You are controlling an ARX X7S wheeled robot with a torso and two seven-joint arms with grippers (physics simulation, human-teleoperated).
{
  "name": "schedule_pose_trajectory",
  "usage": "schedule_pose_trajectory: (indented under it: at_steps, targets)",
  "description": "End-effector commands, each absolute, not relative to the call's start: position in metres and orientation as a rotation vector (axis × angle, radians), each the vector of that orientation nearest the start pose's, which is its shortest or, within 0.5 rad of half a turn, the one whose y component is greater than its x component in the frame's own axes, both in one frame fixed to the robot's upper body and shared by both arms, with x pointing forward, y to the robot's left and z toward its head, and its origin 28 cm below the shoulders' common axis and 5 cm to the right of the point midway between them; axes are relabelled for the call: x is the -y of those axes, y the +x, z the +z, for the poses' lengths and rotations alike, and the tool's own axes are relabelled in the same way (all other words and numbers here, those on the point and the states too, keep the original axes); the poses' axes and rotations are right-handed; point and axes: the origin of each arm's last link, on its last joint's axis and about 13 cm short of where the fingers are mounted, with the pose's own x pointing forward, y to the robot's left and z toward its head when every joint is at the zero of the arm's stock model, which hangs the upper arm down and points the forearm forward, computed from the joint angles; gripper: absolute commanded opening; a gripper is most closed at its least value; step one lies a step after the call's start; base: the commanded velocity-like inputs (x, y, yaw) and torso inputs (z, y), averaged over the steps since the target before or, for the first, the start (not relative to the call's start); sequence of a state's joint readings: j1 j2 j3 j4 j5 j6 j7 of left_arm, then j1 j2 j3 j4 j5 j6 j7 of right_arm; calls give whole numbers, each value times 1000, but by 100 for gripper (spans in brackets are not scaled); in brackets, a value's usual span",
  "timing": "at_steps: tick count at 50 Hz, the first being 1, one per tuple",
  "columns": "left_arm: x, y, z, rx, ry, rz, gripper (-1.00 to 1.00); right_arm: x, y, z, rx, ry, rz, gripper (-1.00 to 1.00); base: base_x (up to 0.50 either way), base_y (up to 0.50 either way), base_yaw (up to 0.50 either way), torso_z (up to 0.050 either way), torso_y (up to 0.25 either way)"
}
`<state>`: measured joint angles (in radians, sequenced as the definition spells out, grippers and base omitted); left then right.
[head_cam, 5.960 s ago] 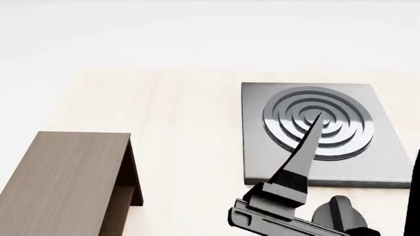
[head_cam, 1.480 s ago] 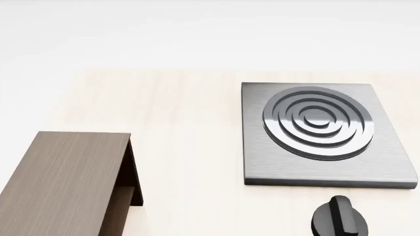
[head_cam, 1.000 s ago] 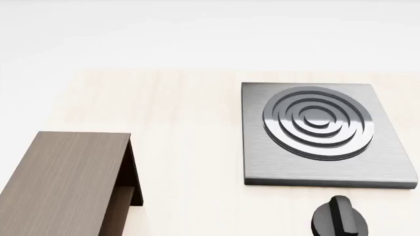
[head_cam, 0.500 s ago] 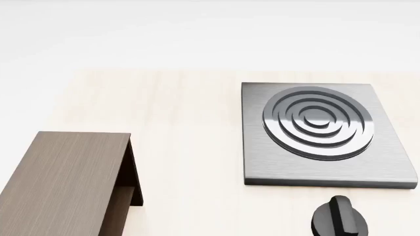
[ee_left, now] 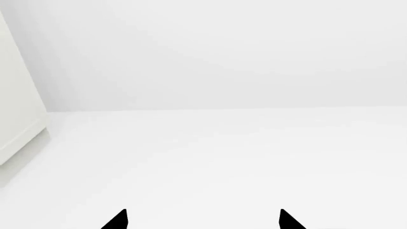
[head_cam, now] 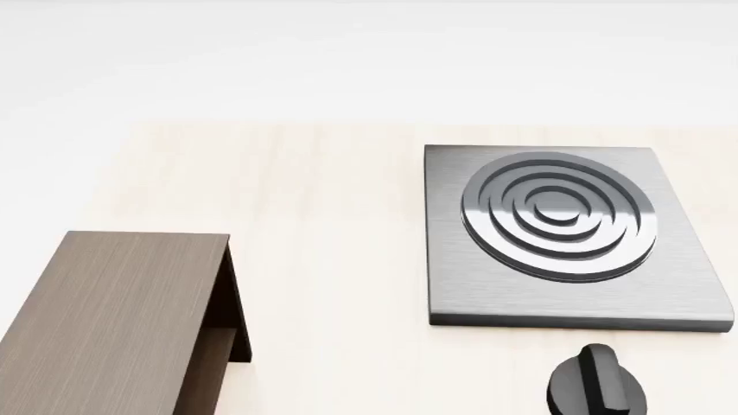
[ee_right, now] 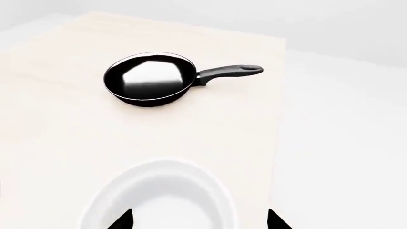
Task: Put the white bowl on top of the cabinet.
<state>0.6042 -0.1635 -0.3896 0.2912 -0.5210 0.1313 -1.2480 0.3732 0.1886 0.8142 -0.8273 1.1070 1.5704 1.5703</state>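
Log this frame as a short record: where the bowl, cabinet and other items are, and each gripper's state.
white bowl: on the table, below the right gripper, not grasped
cabinet: top bare, no bowl on it
frying pan: on the table beyond the bowl, apart from it
stove plate: nothing on it
knob: near the stove plate
left gripper: open, holding nothing
right gripper: open

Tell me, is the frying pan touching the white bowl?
Apart. The right wrist view shows bare tabletop between the frying pan and the white bowl.
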Motion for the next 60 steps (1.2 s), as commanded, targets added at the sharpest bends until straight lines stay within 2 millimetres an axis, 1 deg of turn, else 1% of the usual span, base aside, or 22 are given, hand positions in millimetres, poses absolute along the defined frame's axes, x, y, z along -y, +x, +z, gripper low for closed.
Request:
schedule_pose_trajectory:
  at_steps: [1, 5, 10, 15, 23, 27, 36, 42, 51, 60]
  targets:
    - [-310, 61, 19, -175, -113, 1599, 100, 177, 173, 172, -386, 221, -1274, 100, 0, 0, 0, 0, 0]
    - [-310, 62, 19, -176, -111, 1599, 100, 181, 170, 171, -390, 228, -1296, 100, 0, 0, 0, 0, 0]
    - [-310, 62, 19, -177, -108, 1597, 100, 180, 171, 169, -404, 224, -1294, 100, 0, 0, 0, 0, 0]
    - [-310, 62, 19, -176, -107, 1598, 100, 176, 179, 162, -450, 212, -1266, 100, 0, 0, 0, 0, 0]
    - [-309, 63, 19, -176, -103, 1596, 100, 178, 185, 158, -469, 216, -1265, 100, 0, 0, 0, 0, 0]
    - [-309, 63, 19, -177, -100, 1596, 100, 179, 189, 149, -506, 219, -1256, 100, 0, 0, 0, 0, 0]
    - [-309, 64, 18, -180, -98, 1593, 100, 186, 193, 139, -531, 227, -1287, 100, 0, 0, 0, 0, 0]
    - [-309, 64, 18, -181, -97, 1594, 100, 187, 197, 127, -569, 215, -1298, 100, 0, 0, 0, 0, 0]
    - [-309, 65, 18, -182, -98, 1593, 100, 192, 204, 119, -604, 215, -1309, 100, 0, 0, 0, 0, 0]
    - [-309, 65, 18, -182, -98, 1593, 100, 200, 207, 117, -617, 213, -1353, 100, 0, 0, 0, 0, 0]
